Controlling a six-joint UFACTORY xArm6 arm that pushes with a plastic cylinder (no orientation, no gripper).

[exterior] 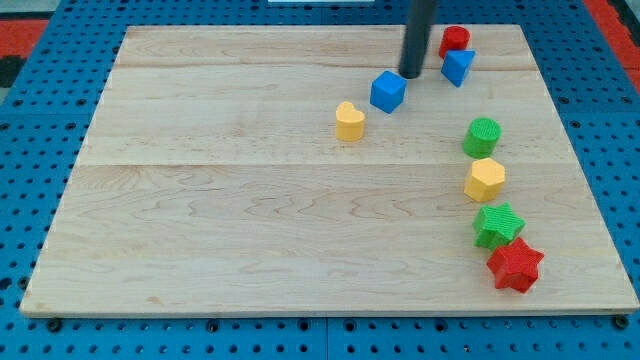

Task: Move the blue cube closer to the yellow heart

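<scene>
The blue cube sits near the board's top middle, just up and to the view's right of the yellow heart; the 2 are near but not touching. My tip rests just beside the cube's upper-right corner, on the side away from the heart, and whether it touches the cube I cannot tell. There is no hand here to spread or pinch: the arm ends in a plain rod, so nothing is gripped.

I judge the step in hand to be the push itself, and the tip looks well placed for it. The line from tip through cube runs down and to the view's left, roughly at the heart. To do it well, the push should go through the cube's middle, not its corner, or the cube may spin and slide off toward the view's bottom. A short, slow stroke seems enough, since the gap is small; a long one risks knocking the heart away.

A blue block and a red block stand just to the view's right of the rod, so the tip should stay clear of them. The green cylinder, yellow hexagon, green star and red star lie close together, down the view's right side.
</scene>
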